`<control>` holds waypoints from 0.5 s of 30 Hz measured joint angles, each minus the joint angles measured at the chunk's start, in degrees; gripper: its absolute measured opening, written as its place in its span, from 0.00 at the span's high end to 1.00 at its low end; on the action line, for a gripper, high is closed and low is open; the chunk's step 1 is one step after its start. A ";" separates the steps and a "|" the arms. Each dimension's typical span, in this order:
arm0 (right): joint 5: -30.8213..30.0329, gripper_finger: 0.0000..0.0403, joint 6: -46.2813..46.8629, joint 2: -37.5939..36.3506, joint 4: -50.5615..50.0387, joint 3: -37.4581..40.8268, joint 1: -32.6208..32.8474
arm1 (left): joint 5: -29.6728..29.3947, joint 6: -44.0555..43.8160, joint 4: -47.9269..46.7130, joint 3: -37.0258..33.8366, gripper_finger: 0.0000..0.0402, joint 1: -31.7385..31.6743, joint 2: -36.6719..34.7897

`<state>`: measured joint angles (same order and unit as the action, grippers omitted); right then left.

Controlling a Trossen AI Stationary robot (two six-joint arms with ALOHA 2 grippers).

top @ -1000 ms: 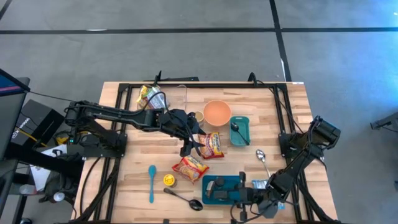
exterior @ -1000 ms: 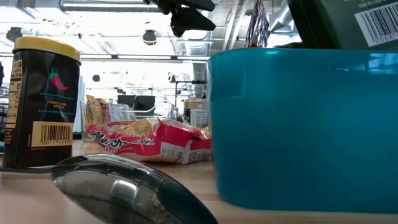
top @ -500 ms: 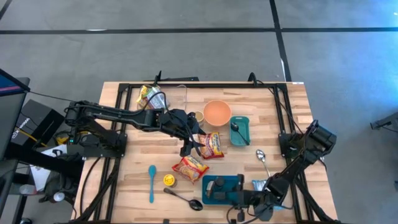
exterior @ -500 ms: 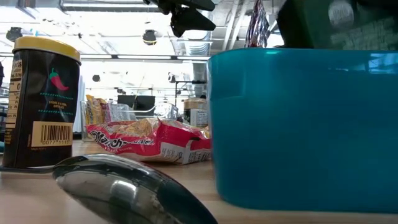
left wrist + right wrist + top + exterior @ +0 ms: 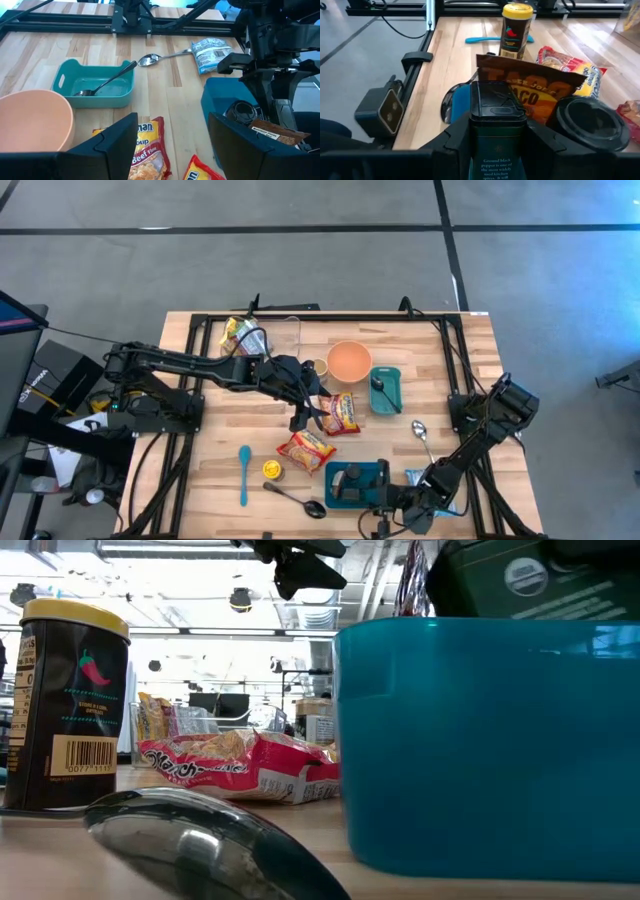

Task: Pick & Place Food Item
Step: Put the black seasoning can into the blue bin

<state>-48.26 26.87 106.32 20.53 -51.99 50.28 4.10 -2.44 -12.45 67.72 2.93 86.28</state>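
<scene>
1. Right gripper (image 5: pixel 495 142) clamps the pepper tin (image 5: pixel 496 125) over the blue bin (image 5: pixel 357 482); lower it straight beside the jar (image 5: pixel 592 122).
2. Left gripper (image 5: pixel 172 145) hangs half-open, empty, above noodle packs (image 5: pixel 341 413).

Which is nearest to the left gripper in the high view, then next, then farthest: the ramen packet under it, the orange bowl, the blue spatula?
From the left gripper:
1. Ramen packet, right beside the fingertips, toward the table's middle.
2. Orange bowl, farther off, toward the table's back edge.
3. Blue spatula, farthest, near the front edge on the left arm's side.
</scene>
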 joint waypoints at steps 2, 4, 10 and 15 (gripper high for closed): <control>-0.04 0.69 0.05 0.00 0.12 0.00 -0.03 | 0.00 0.00 -0.03 0.00 0.41 0.00 0.00; -0.01 0.69 0.13 0.00 0.07 0.00 -0.19 | 0.00 0.00 -0.04 0.00 0.41 -0.01 0.00; -0.55 0.69 0.15 0.93 0.40 0.05 -0.44 | 0.00 0.00 -0.14 0.00 0.41 -0.01 0.00; -0.95 0.69 -0.26 0.87 1.16 -0.04 -0.45 | 0.00 0.02 -0.17 0.00 0.41 0.01 0.00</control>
<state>-49.21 26.61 107.20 21.68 -52.03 49.83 4.10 -2.42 -12.62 67.72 2.94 86.28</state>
